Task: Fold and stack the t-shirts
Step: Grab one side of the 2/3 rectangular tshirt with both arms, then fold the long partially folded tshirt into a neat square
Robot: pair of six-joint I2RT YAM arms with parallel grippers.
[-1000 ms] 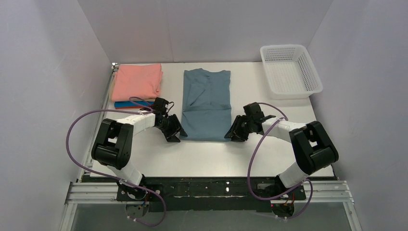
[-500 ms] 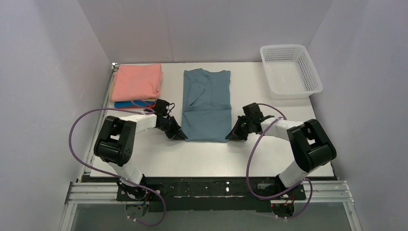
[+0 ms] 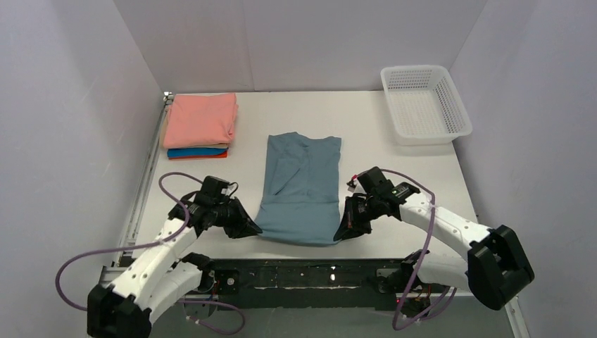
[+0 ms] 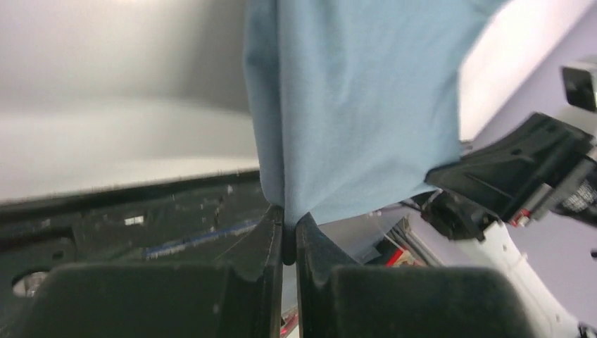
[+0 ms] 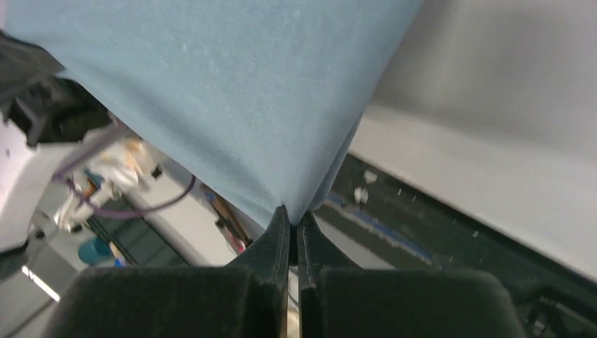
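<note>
Count: 1 blue-grey shirt (image 3: 301,186), near edge. 4 more stacked, far-left corner: pink shirt (image 3: 200,120), tan shirt, blue shirt (image 3: 191,151), orange shirt (image 3: 204,157). 1 basket (image 3: 424,105), far-right corner. 2 hands: left hand (image 3: 248,229), right hand (image 3: 343,231).

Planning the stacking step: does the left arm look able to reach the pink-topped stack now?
Probably not: its hand is shut on the blue-grey shirt, though nothing blocks the stack.

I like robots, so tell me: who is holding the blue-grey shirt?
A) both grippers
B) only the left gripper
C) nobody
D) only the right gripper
A: the left gripper and the right gripper are each shut on a near corner of the shirt, as both wrist views show.
</note>
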